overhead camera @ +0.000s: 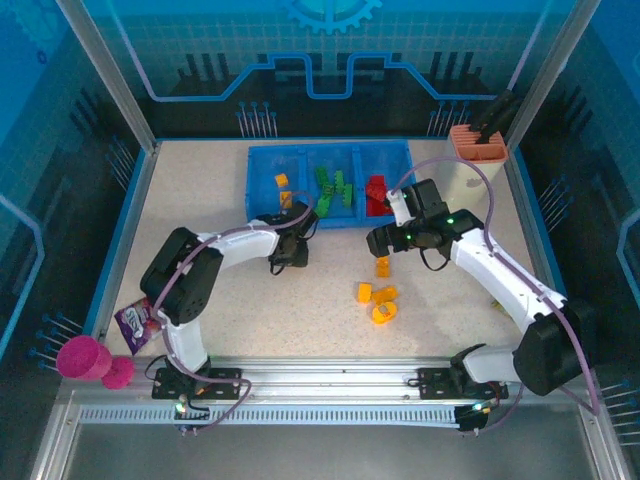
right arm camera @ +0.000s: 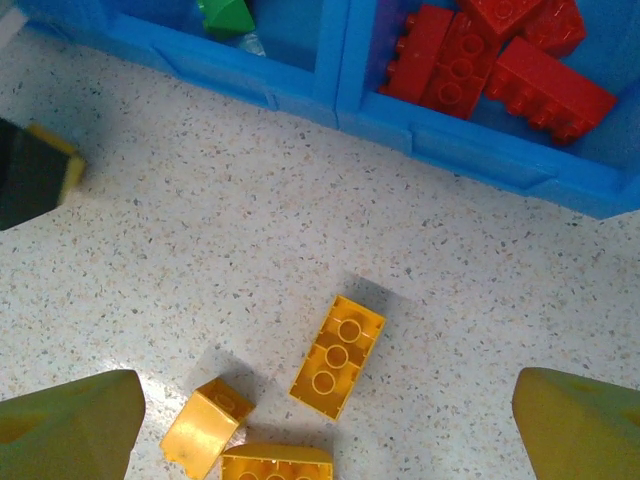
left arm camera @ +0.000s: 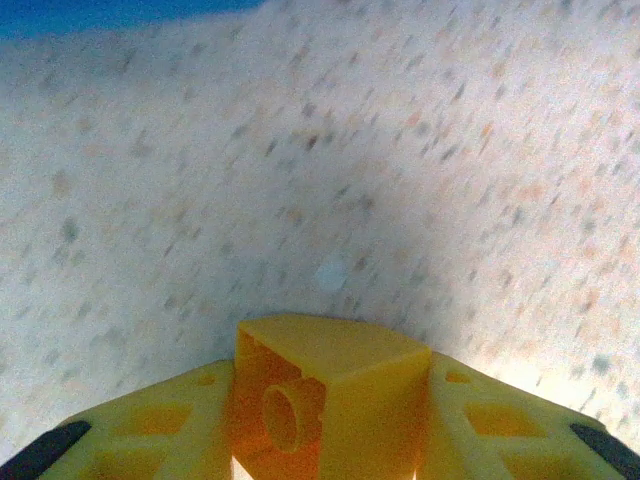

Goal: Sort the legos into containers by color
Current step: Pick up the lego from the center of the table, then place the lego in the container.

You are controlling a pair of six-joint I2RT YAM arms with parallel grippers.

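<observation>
Between left pincer (left arm camera: 330, 432) fingers: yellow lego (left arm camera: 340, 370), clamped snug. Yellow compartment (overhead camera: 262, 175) just ahead of pincer, so lift clear of its rim, then drop. Right pincer (right arm camera: 325, 430) spread wide above loose yellow legos (right arm camera: 337, 356).

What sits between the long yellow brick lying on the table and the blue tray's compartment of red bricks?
Nothing. In the right wrist view, bare speckled tabletop runs from the yellow brick to the blue tray.

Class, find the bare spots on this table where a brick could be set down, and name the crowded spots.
Bare: the tabletop left of the blue tray, and the stretch between the left arm and the loose yellow bricks. Crowded: around those bricks, under the open right gripper, and the tray's front edge.
</observation>
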